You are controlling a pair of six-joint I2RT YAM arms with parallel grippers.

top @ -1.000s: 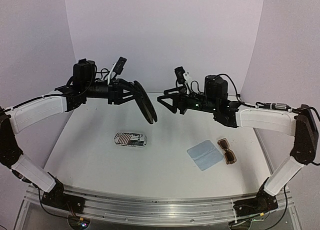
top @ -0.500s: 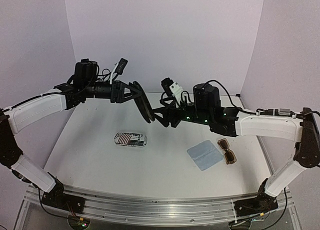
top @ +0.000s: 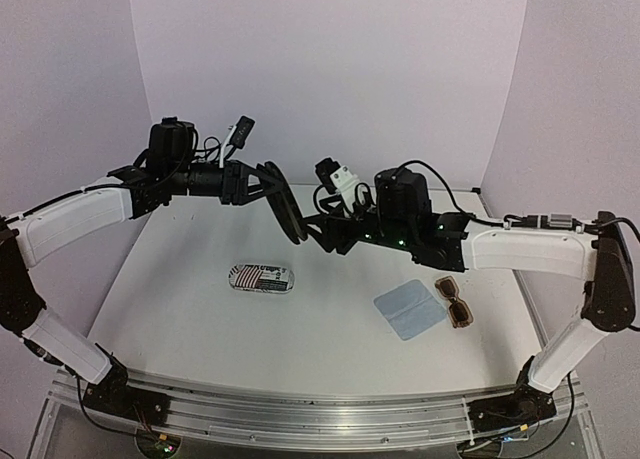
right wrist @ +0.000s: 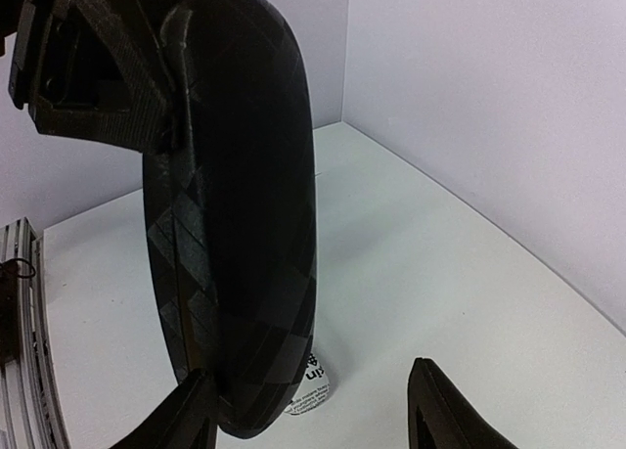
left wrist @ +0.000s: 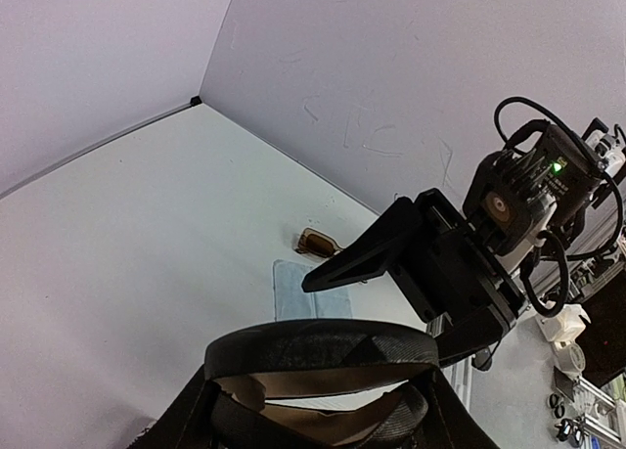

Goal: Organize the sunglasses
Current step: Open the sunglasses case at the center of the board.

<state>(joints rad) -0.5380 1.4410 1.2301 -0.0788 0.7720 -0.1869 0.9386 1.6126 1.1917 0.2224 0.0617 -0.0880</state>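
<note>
Low right on the worktop [top: 200, 319]: brown sunglasses [top: 455, 300] just beside a blue cloth [top: 410, 310]. Left of centre, a striped case [top: 260, 277]. Farther back, raised at mid-frame: left fingers [top: 255, 179] clamped on a black case [top: 290, 214]; right fingers [right wrist: 440, 410] spread apart, right beside that case, gripping nothing.

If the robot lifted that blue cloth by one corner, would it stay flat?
Probably not: the blue cloth lies thin and creased, so it would likely droop. It looks light. Pushed, it might bunch or slide into the brown sunglasses beside it.
</note>
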